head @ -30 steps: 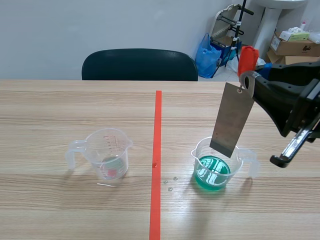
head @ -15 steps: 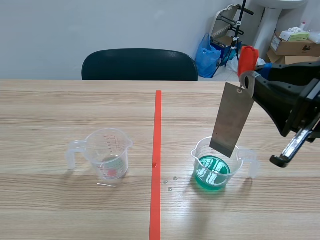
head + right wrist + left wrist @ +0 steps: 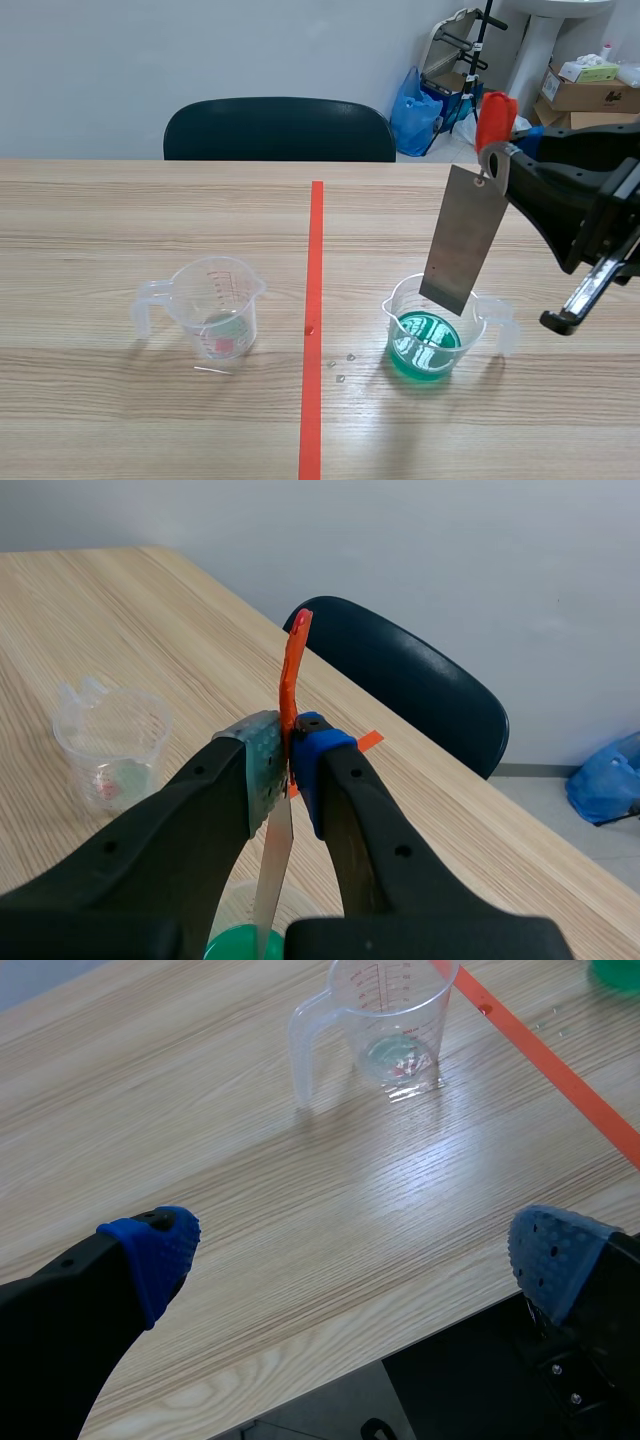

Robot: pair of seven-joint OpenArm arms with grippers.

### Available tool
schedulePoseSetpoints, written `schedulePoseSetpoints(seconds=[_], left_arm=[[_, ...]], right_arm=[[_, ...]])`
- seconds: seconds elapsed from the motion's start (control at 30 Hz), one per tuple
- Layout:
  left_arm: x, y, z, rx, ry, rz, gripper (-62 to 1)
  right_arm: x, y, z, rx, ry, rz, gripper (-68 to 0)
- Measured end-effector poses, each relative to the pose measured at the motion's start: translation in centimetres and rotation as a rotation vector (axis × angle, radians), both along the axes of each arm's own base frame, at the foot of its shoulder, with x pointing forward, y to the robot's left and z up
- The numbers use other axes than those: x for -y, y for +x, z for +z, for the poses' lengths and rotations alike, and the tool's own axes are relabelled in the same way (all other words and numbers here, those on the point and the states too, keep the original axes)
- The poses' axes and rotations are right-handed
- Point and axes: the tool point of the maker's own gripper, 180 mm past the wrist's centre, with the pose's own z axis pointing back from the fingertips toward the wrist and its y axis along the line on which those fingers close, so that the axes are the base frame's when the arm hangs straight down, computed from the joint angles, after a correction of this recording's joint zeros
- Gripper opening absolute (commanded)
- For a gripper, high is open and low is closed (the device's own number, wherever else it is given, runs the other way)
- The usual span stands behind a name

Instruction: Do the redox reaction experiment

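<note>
Wooden table [image 3: 120,210] fills the scene view, with a dark chair [image 3: 280,128] behind it at upper centre and a tape line [image 3: 315,300] down the middle. Right of the line stands a beaker [image 3: 432,330] of green liquid. Left of it is a clear beaker [image 3: 215,305] that looks nearly empty.

A grey metal plate [image 3: 462,240] hangs at centre right from an orange tab [image 3: 494,120]. It is tilted a little, and its lower edge is at the green beaker's rim and apparently above the liquid.

The step in hand seems to be dipping the plate. It would go best lowered straight and slowly, with the lower edge centred over the mouth so it clears the rim and does not nudge the light beaker. The tilt should be watched as the plate enters.

The right gripper [image 3: 290,765] has its fingers drawn narrow, pads pinching the tab with the plate hanging below. The left gripper [image 3: 355,1255] has its fingers spread wide and holds nothing. It hangs over bare table, with the clear beaker ahead of it
</note>
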Motion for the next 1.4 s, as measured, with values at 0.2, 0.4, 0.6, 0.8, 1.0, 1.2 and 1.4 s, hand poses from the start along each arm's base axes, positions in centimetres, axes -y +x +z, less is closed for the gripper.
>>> schedulePoseSetpoints(seconds=[0.2,0.4,0.6,0.8,1.0,1.2,1.4], left_arm=[[0.0,0.0,0.0,0.0,0.0,0.0,1.4],[0.0,0.0,0.0,0.0,0.0,0.0,1.4],[-0.3,1.2,0.9,0.022,-0.069,0.006,-21.7],[-0.2,5.1,0.7,-0.003,-0.077,-0.086,-58.8],[1.4,11.1,3.5,0.048,-0.189,-0.179,-58.8],[6.0,14.7,5.3,0.07,-0.248,-0.332,-58.8],[11.6,15.9,5.3,0.059,-0.305,-0.475,-58.8]], right_arm=[[0.0,0.0,0.0,0.0,0.0,0.0,-66.2],[0.0,0.0,0.0,0.0,0.0,0.0,-66.2],[0.0,0.0,0.0,0.0,0.0,0.0,-66.2],[0.0,0.0,0.0,0.0,0.0,0.0,-66.2],[0.0,0.0,0.0,0.0,0.0,0.0,-66.2],[0.0,0.0,0.0,0.0,0.0,0.0,-66.2],[0.0,0.0,0.0,0.0,0.0,0.0,-66.2]])
